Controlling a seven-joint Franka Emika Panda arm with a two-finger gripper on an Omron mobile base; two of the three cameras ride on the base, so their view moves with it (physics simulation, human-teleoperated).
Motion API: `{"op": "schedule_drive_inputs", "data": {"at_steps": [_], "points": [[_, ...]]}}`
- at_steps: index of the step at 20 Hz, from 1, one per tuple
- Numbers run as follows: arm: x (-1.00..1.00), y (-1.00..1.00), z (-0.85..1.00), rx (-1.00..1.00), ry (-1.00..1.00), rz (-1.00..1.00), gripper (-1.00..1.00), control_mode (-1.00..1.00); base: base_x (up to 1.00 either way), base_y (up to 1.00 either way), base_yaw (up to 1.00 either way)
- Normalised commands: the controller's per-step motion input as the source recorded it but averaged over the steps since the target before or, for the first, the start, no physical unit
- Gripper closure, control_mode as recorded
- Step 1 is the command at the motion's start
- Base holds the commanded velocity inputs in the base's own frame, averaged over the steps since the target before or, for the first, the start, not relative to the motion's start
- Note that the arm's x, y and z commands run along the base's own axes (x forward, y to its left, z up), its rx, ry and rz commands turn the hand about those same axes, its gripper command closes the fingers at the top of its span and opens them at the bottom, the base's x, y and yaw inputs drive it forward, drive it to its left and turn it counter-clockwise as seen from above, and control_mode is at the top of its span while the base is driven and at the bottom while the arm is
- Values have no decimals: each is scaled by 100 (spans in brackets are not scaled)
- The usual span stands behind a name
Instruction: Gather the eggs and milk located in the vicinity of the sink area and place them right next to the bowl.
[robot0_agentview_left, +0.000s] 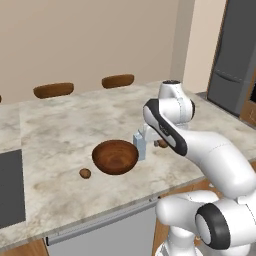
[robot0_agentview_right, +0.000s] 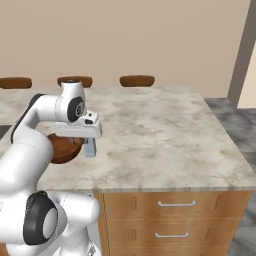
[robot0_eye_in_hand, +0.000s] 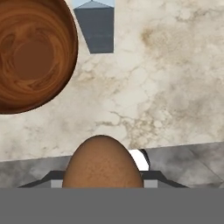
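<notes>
In the hand view a brown egg (robot0_eye_in_hand: 103, 162) fills the space between my gripper's (robot0_eye_in_hand: 103, 177) fingers, and the gripper is shut on it. From the left base view the held egg (robot0_agentview_left: 162, 144) peeks out beside my arm, low over the counter and just right of the milk (robot0_agentview_left: 140, 146). The pale blue carton stands upright against the right side of the wooden bowl (robot0_agentview_left: 115, 156). A second egg (robot0_agentview_left: 85, 173) lies on the counter, left of the bowl. From the right, my hand hangs over the milk (robot0_agentview_right: 90, 148) and the bowl (robot0_agentview_right: 62, 148). The sink (robot0_agentview_left: 10, 189) is at the far left.
The marble counter (robot0_agentview_left: 70, 125) ends near the robot at a front edge (robot0_agentview_left: 100, 215), with wooden drawers (robot0_agentview_right: 172, 220) under it. Brown stool seats (robot0_agentview_left: 53, 89) (robot0_agentview_left: 118, 80) line the far side. A dark fridge (robot0_agentview_left: 235, 55) stands at the back right.
</notes>
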Motion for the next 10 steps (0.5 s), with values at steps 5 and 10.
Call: {"op": "schedule_drive_inputs", "data": {"at_steps": [5,10], "points": [[29,1,-31,6,-2,20,100,-100,0,0,0],[64,5,-71,10,0,33,100,-100,0,0,0]]}}
